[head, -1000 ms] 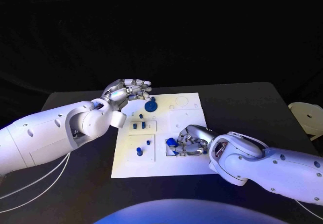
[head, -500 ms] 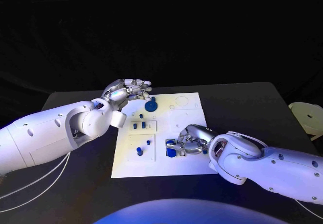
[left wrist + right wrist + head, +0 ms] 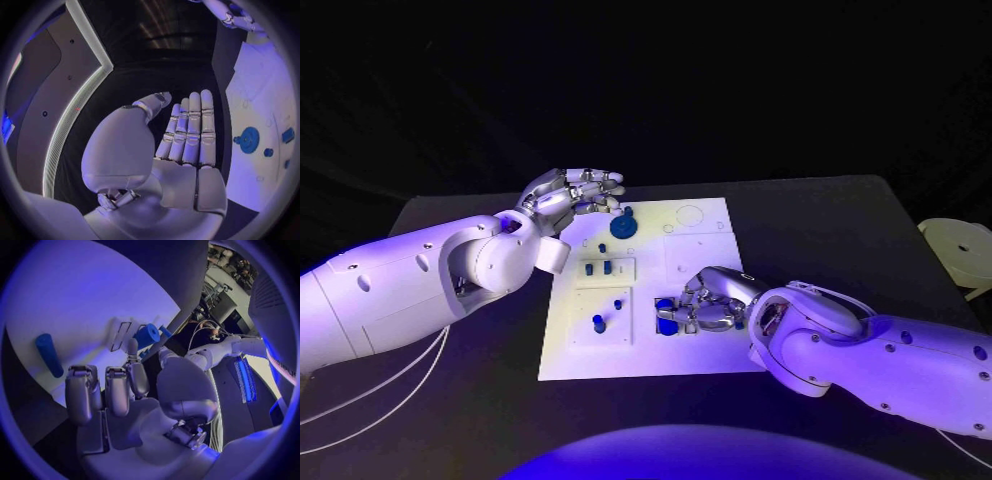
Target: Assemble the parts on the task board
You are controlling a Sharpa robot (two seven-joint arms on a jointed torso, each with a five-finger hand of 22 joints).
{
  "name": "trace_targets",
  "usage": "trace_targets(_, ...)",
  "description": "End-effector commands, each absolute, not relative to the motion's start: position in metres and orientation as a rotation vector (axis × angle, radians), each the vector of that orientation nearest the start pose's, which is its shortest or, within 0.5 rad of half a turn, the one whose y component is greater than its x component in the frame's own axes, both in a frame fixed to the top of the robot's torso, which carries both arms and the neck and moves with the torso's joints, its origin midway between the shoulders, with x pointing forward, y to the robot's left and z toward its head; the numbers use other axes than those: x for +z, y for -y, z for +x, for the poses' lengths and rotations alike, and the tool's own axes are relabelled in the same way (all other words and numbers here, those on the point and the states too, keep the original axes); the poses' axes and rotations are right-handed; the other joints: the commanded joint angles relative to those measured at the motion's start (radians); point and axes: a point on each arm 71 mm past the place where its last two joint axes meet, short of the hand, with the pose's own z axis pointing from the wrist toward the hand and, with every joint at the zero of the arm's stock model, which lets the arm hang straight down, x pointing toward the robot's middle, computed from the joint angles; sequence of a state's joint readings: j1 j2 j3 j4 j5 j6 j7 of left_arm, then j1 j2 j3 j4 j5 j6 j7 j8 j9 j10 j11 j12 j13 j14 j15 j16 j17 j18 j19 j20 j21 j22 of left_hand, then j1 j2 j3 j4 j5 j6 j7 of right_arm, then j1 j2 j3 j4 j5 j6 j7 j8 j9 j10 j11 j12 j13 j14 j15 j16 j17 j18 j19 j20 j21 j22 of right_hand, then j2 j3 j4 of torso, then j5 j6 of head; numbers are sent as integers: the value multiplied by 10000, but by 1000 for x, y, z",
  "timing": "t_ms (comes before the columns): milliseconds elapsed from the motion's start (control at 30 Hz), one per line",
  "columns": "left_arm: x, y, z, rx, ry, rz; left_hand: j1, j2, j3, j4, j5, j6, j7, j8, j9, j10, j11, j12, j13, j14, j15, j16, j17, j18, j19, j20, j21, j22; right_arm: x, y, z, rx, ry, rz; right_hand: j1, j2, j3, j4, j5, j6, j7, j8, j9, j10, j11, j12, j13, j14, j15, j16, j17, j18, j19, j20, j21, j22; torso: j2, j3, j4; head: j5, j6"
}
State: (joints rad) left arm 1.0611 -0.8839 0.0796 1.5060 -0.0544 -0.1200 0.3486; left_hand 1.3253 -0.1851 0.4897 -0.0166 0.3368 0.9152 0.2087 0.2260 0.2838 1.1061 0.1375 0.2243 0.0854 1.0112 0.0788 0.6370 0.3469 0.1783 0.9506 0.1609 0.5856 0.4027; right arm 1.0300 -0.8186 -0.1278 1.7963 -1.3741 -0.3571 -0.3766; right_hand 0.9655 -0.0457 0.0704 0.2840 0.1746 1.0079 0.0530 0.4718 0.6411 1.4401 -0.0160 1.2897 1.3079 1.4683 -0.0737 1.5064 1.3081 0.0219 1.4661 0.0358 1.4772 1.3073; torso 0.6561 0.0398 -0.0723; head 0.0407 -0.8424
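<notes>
- At the centre of the black counter [image 3: 848, 220] we see the white task board [image 3: 704, 355], lying flat, with blue parts on it.
- Toward 12 o'clock on the board sits a round blue disc [image 3: 623, 227]; in the left wrist view we see the same disc [image 3: 249, 139] with a small blue knob [image 3: 268, 152] just beside it.
- Below the disc, a recessed square holds two short blue pegs [image 3: 597, 268], and a second recess toward 7 o'clock holds two upright blue pegs [image 3: 599, 324].
- Our left hand [image 3: 574, 197] hovers off the board's 11 o'clock corner; its fingers [image 3: 189, 131] are straight, side by side and hold nothing.
- Our right hand [image 3: 708, 300] rests over the recess at about 4 o'clock of the board, fingers curled down around a blue part [image 3: 666, 317].
- From the right wrist view, a blue cylinder [image 3: 147, 335] stands at the fingertips [image 3: 132, 347], and a long blue peg [image 3: 49, 355] lies apart on the white surface; we cannot tell whether the cylinder is actually gripped.
</notes>
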Motion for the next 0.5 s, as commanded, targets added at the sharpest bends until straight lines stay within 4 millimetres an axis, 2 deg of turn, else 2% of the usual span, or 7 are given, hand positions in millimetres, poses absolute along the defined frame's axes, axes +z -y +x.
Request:
trace_targets(33, -202, -224, 478, -16884, -15055, -11363, -27, 79, -58, -11, 25, -76, 26, -60, -10, -69, 31, -56, 9, -56, -15, -61, 8, 3, -51, 33, -35, -8, -262, 126, 372, 7960, -19776, -285, 860, -58, 57, -146, -31, -61, -12, 58, 16, 57, -37, 69, 426, 719, -64, 18, 1031, -36, 705, -38, 103, 2394, -2, -1, -1, 9, -8)
trace_targets(100, -202, -224, 478, -16878, -15055, -11365, -27, 79, -58, -11, 25, -76, 26, -60, -10, -69, 31, -56, 9, -56, -15, -61, 8, 3, -51, 33, -35, -8, -261, 126, 370, 8041, -19781, -338, 1117, -82, 70, -133, -169, -36, -25, 78, 18, 97, -49, 132, 488, 732, -72, 44, 1095, -48, 728, -45, 158, 2410, 3, 3, 1, 20, -17)
trace_targets(500, -202, -225, 478, -16849, -15049, -11373, -55, 99, -61, 15, 26, -72, 29, -61, -7, -74, 35, -52, 15, -63, -8, -60, 22, 2, -50, 41, -54, -18, -260, 137, 365, 7979, -19979, -516, 1455, -163, 52, -110, -291, -2, -44, 104, 17, 132, -67, 177, 542, 741, -86, 65, 1146, -60, 749, -58, 211, 2425, 4, 3, -1, 54, -34)
